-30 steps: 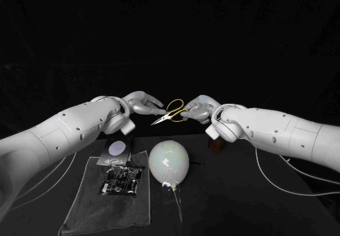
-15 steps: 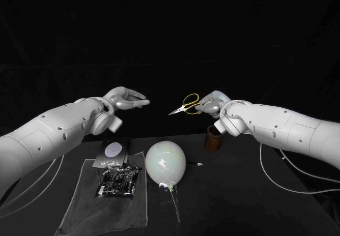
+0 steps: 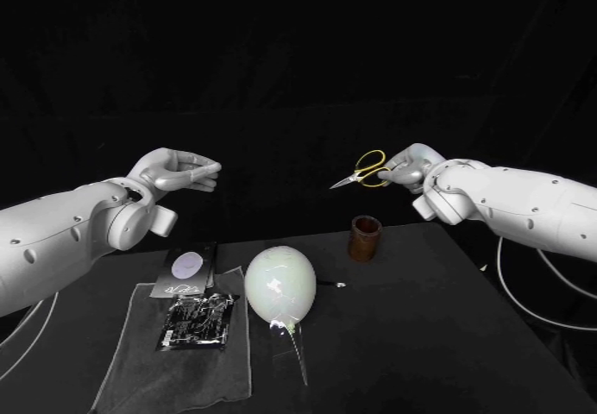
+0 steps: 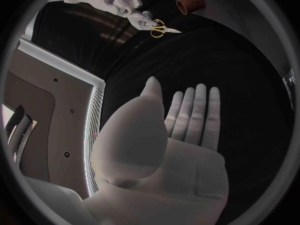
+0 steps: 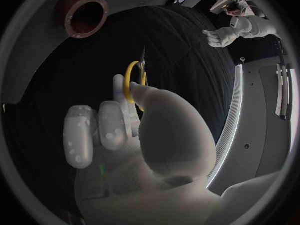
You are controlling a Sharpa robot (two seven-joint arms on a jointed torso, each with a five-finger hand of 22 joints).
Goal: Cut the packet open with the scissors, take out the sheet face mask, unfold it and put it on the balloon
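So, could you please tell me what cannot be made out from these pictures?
Gold-handled scissors: right wrist view, the right hand covers part of the handles.
Shiny black packet: head view, glare and smallness hide whether it is cut.
Brown cylindrical cup: right wrist view, inside too dark.

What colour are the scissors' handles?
Golden yellow; the scissors show best in the head view.
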